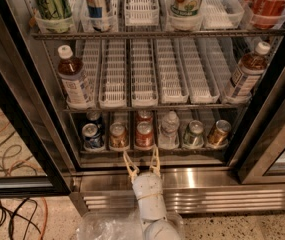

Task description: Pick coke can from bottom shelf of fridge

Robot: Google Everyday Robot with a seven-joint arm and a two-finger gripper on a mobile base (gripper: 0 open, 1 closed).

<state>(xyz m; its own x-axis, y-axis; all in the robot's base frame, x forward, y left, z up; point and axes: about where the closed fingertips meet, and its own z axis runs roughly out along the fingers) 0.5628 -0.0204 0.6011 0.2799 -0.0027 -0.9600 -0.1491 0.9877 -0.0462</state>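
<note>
The fridge [27, 109] stands open, black-framed, with a stainless vented base. On the bottom shelf [152, 151] a row of cans stands in white lanes. The red coke can [144, 134] with a silver top is at the front of the middle lane, another red can behind it. My gripper [142, 163] is just below and in front of the coke can, over the shelf's front edge. Its two tan fingers [130, 167] are spread apart, open and empty, not touching the can.
A blue can [92, 136] and a brownish can [118, 135] stand left of the coke can; a clear bottle [169, 130], a green-silver can [194, 134] and a gold can [218, 133] right. Tea bottles [75, 84] sit on the shelf above. Cables [7, 149] lie on the floor at left.
</note>
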